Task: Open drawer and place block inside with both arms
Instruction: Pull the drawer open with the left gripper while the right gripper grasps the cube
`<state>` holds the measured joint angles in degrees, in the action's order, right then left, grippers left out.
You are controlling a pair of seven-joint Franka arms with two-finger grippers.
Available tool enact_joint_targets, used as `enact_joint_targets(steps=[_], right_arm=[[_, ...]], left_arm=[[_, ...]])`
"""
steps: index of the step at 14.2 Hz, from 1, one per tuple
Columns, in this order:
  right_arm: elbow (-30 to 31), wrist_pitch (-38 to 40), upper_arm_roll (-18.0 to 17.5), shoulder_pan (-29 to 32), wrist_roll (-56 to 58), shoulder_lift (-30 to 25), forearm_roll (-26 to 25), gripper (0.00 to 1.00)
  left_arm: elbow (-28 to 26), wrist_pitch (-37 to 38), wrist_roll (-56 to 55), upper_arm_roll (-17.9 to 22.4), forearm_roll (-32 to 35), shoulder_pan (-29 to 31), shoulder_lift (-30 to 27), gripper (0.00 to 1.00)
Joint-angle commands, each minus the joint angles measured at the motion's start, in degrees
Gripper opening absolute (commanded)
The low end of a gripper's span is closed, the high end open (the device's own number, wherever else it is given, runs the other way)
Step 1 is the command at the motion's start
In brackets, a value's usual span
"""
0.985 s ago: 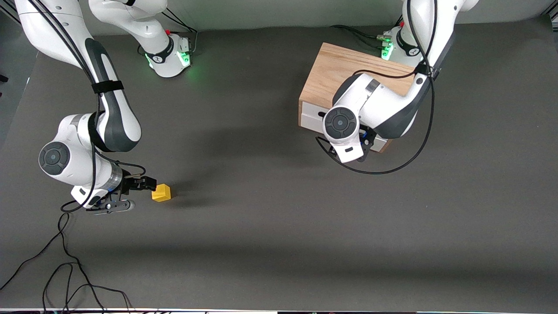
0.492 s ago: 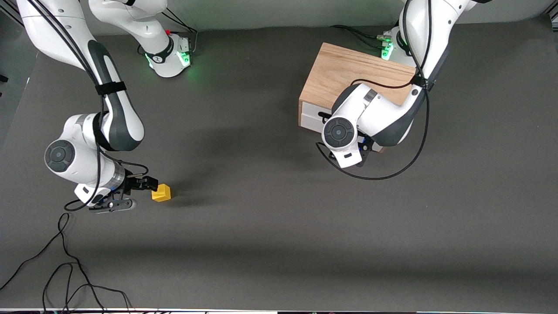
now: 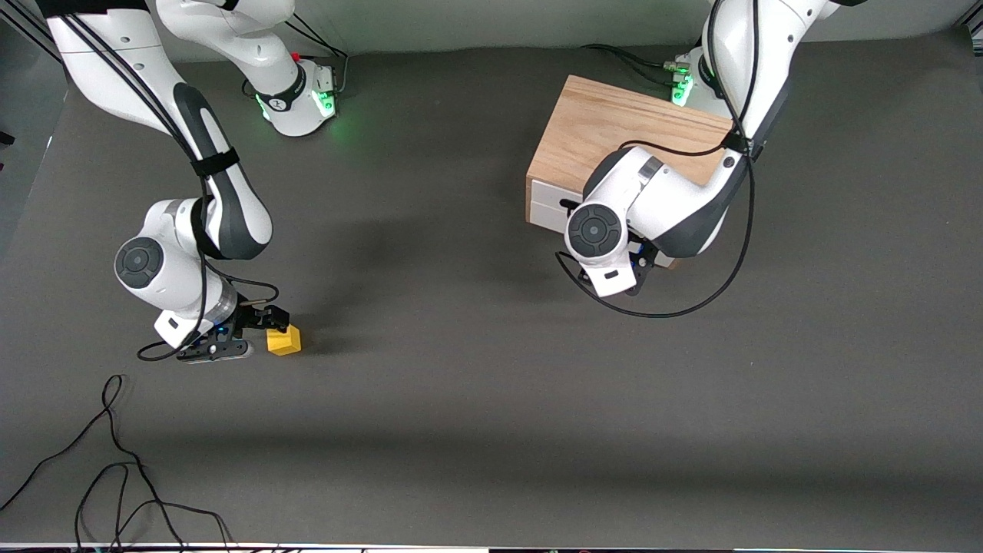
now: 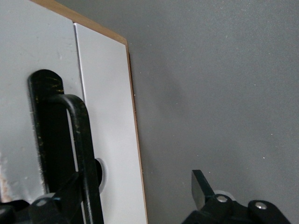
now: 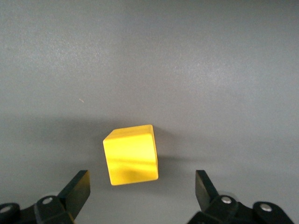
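Dark grey matting covered the worktop, which carried a small bright yellow block near the edge at the right arm's end, resting flat with one corner turned toward the right wrist camera. The right pincer had moved in from a second before and now hung well above the block, its fingers spread wide with the block between them and apart from both. Toward the corner by the left arm's base sat the light-wood cabinet, its white-fronted drawer shut, so its inside was hidden. The left pincer stood in front of the drawer, released, one finger clear of the black bar handle; it had barely shifted.
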<state>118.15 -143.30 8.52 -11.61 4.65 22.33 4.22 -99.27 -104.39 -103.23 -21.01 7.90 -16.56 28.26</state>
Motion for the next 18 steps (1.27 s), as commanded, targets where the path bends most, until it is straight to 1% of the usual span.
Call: enact_joint_targets(steps=[1, 3, 10, 13, 18], right_arm=[[0.15, -4.69, 0.09, -1.31, 1.68, 2.10, 1.32, 1.00], [0.23, -6.81, 0.09, -2.10, 1.68, 3.42, 1.32, 1.00], [0.50, -7.25, 0.09, -2.19, 1.77, 4.39, 1.32, 1.00], [0.50, -7.34, 0.01, -2.10, 1.68, 4.92, 1.32, 1.00], [0.50, -8.22, 0.09, -2.02, 1.68, 5.88, 1.32, 1.00]], left_arm=[[1.70, -1.96, -0.22, 0.27, 2.02, -0.32, 1.70, 1.00], [3.55, -2.31, -0.22, 0.27, 2.55, -0.41, 3.02, 1.00], [9.18, -4.94, -0.22, 0.44, 3.96, -0.32, 6.54, 1.00], [9.97, -7.31, -0.22, 0.44, 6.15, -0.32, 7.50, 1.00], [12.08, -11.88, -0.22, 0.44, 6.86, -0.41, 9.26, 1.00]])
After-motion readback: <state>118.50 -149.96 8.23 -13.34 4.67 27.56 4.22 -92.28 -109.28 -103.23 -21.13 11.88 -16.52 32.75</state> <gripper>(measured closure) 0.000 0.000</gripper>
